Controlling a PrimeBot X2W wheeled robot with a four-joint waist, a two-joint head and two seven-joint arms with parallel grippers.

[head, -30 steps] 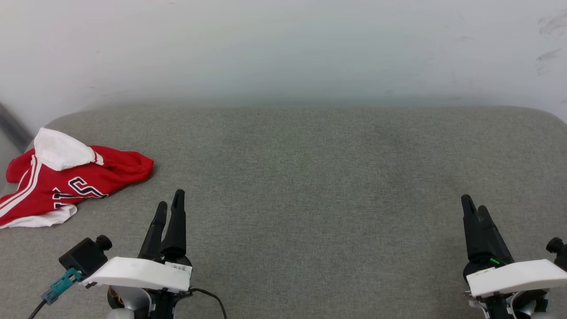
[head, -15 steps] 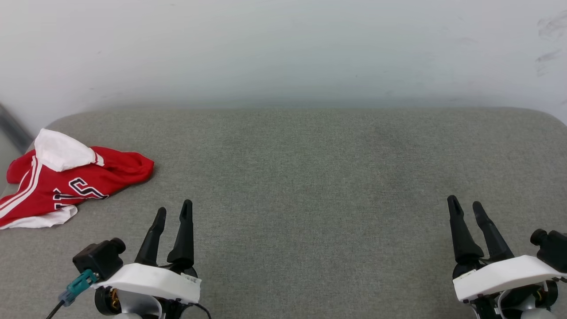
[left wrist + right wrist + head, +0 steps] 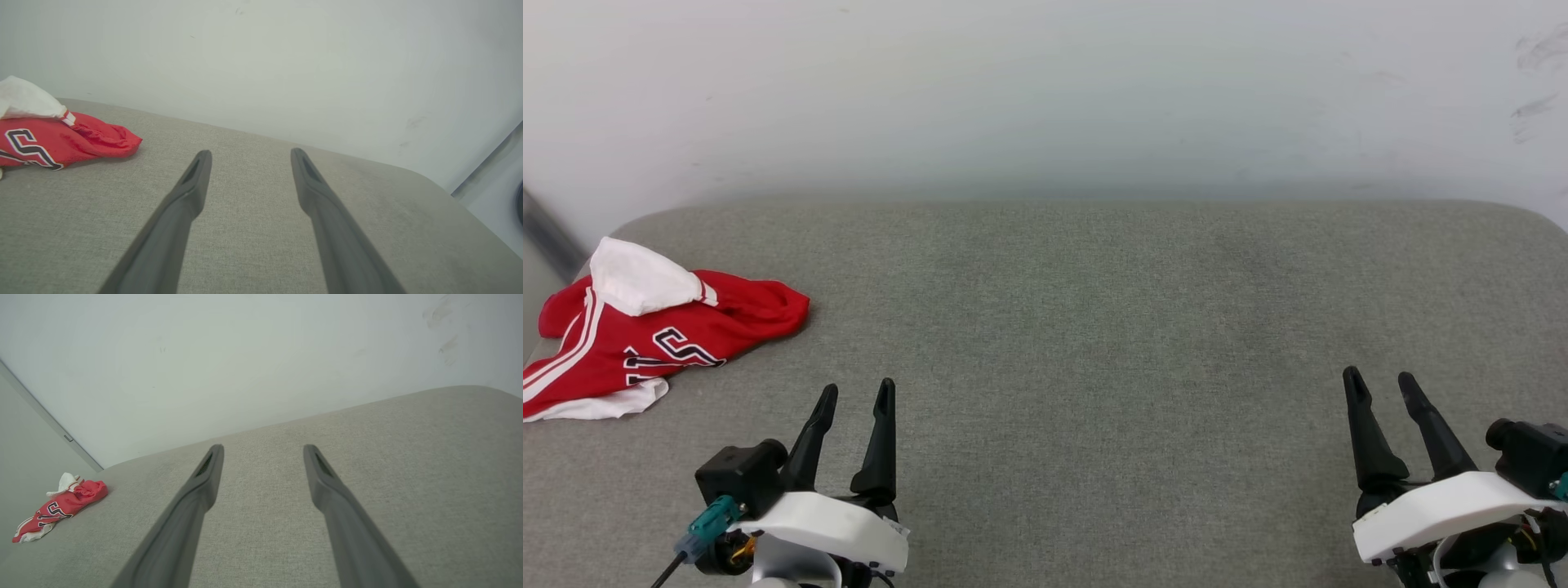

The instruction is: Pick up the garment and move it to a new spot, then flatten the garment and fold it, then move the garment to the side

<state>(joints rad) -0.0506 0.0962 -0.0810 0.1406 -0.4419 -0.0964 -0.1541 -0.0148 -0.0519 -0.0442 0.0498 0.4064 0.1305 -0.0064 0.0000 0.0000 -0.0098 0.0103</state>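
The garment [image 3: 645, 335], a red jersey with white sleeves, stripe trim and dark letters, lies crumpled at the far left of the grey cushioned surface [image 3: 1094, 327]. It also appears as the garment [image 3: 53, 139] at the left of the left wrist view and the garment [image 3: 57, 506] small at the lower left of the right wrist view. My left gripper [image 3: 856, 394] stands open at the lower left, a short way right of and nearer than the jersey, holding nothing. At the lower right my right gripper [image 3: 1379, 381] is open and empty too.
A pale wall [image 3: 1045, 90] rises behind the surface. The surface's left edge [image 3: 556, 269] runs just beside the jersey, with a grey strip [image 3: 543, 229] past it. The cushion's rounded right corner [image 3: 1535, 216] shows at the back right.
Both grippers have stayed open and turned nearly in place. The jersey has stayed where it lay.
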